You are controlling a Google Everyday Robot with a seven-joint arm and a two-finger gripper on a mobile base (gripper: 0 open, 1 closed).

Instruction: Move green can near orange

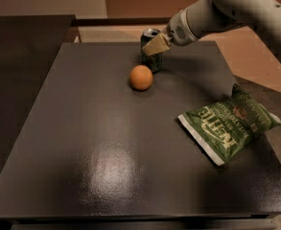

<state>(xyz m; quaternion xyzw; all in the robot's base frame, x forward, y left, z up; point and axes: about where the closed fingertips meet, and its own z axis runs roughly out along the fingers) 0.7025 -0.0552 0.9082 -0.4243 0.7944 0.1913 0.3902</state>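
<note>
Camera view showed the pale two-finger gripper (153, 46) reaching in from the upper right, over the far part of the dark glossy tabletop (106, 152). It was opening at the small dark green can with a silver top (154, 64). One beige finger (155, 44) lay across the can's upper front, and the other was hidden behind it. The green can stood upright, just behind and slightly right of the round matte orange fruit (141, 77), close to it but apart. Whether its base rested on the tabletop or hung just above could not be told.

The high finger position, near the rim, looked chosen to keep the can vertical and leave its lower body free to settle beside the orange without the finger brushing the fruit. By this layout the task seemed nearly met, with withdrawal the likely remaining step.

The tabletop's far edge ran close behind the can, so there was little room to push further back. Bare surface spread wide to the left and toward the camera. The flat green chip bag (228, 126) lay well apart on the right, partly over the tabletop's right edge and out of the way. The bulky pale robot arm (226, 8) crossed above the right rear corner, which appeared the natural path for withdrawal; a lift straight up would probably avoid nudging the orange, which could roll
</note>
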